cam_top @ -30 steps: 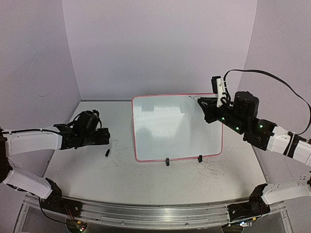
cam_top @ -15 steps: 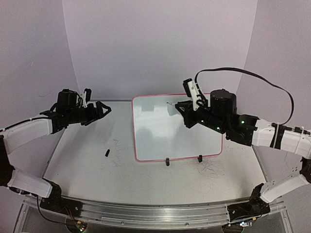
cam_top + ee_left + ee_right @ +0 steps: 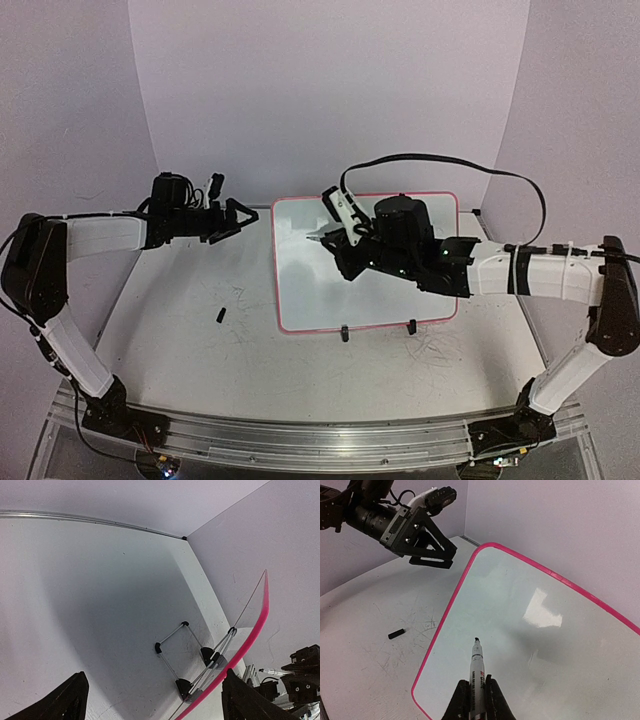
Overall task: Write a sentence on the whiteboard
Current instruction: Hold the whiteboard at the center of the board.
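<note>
Your right gripper [image 3: 477, 694] is clamped on the marker [image 3: 477, 667], its bare tip aimed forward over the whiteboard [image 3: 560, 645]; contact cannot be confirmed. The board's long axis runs across the table [image 3: 180, 350] with blank surface to the right of the tip (sentence not begun). Your left gripper [image 3: 232, 216] hangs open and empty beyond the left rim, farther off.

From above, my right arm [image 3: 440, 262] covers the middle of the whiteboard [image 3: 300, 270]; the small black piece [image 3: 219, 314] on the desk [image 3: 180, 350] is too small to name.
</note>
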